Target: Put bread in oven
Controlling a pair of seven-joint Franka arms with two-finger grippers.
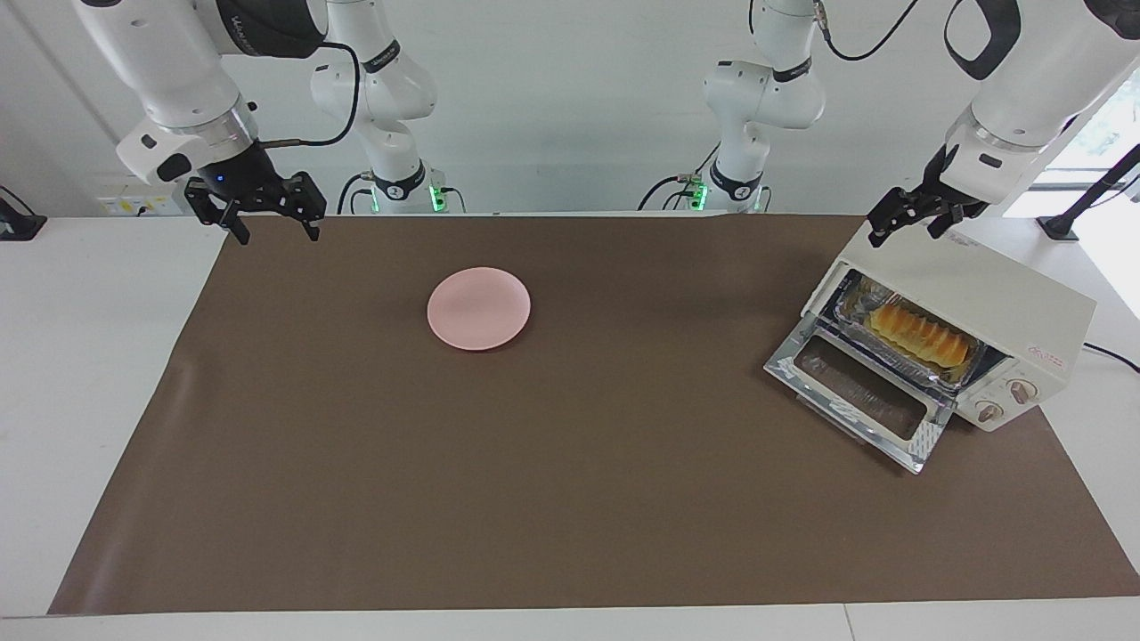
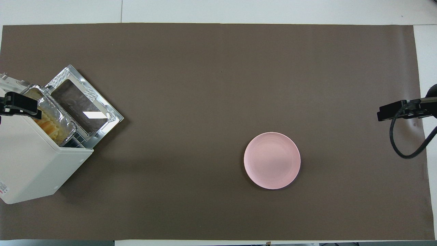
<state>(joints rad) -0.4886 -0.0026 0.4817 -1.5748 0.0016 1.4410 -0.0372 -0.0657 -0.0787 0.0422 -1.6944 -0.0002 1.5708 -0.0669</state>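
The cream-white oven stands at the left arm's end of the table with its glass door dropped open. The golden ridged bread lies inside it on a crinkled foil tray. In the overhead view the oven hides most of the bread. My left gripper is open and empty, up in the air over the oven's top. My right gripper is open and empty, over the brown mat's edge at the right arm's end.
An empty round pink plate sits on the brown mat between the arms, toward the right arm's end; it also shows in the overhead view. The open oven door juts out over the mat.
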